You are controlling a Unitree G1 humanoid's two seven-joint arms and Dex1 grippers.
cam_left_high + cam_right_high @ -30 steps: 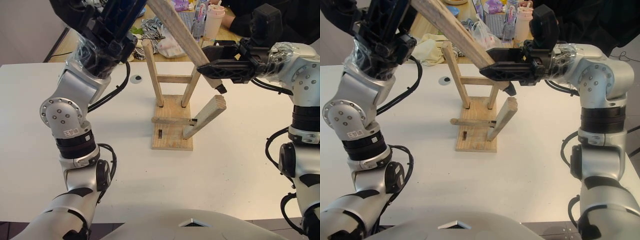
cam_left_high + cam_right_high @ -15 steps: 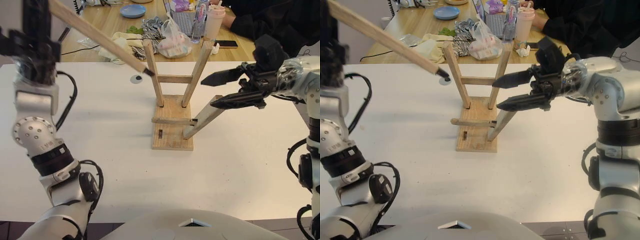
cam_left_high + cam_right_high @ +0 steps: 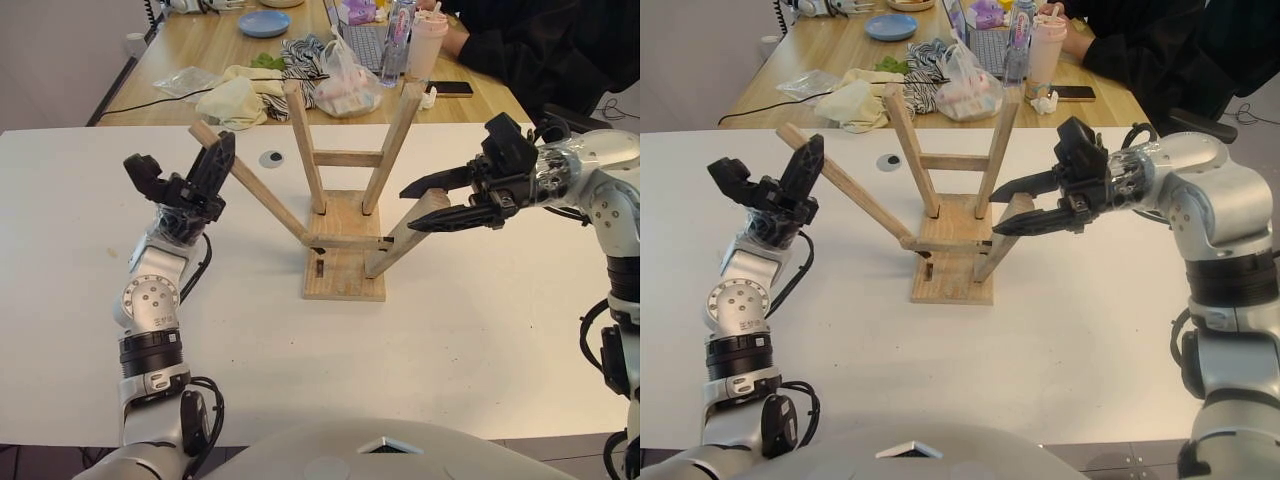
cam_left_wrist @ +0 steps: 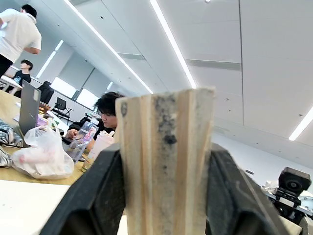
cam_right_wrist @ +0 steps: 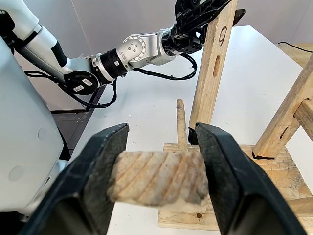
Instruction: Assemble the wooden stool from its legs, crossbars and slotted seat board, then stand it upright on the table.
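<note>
Stool assembly at an intermediate stage. The pale slotted wooden seat board (image 3: 345, 275) lay flat in the middle of the white table (image 3: 480, 330), rather nearer its far edge. Two square wooden legs (image 3: 305, 150) stood upright in the board's far slots, joined by a short upper crossbar (image 3: 348, 158). These appeared seated. On the near side a second crossbar (image 3: 345, 241) hung level between two legs that splayed outward. The left claw (image 3: 195, 160) was clamped on the upper end of the left slanted leg (image 3: 255, 190), whose foot met the crossbar's left end. The right claw (image 3: 420, 208) was clamped on the top of the right slanted leg (image 3: 405, 235). Judged remaining: seat the left slanted leg, then turn the stool over onto its feet. Broad bare table lay toward the near, left and right edges. The cluttered wooden desk (image 3: 200, 60) beyond the far edge left less room there
</note>
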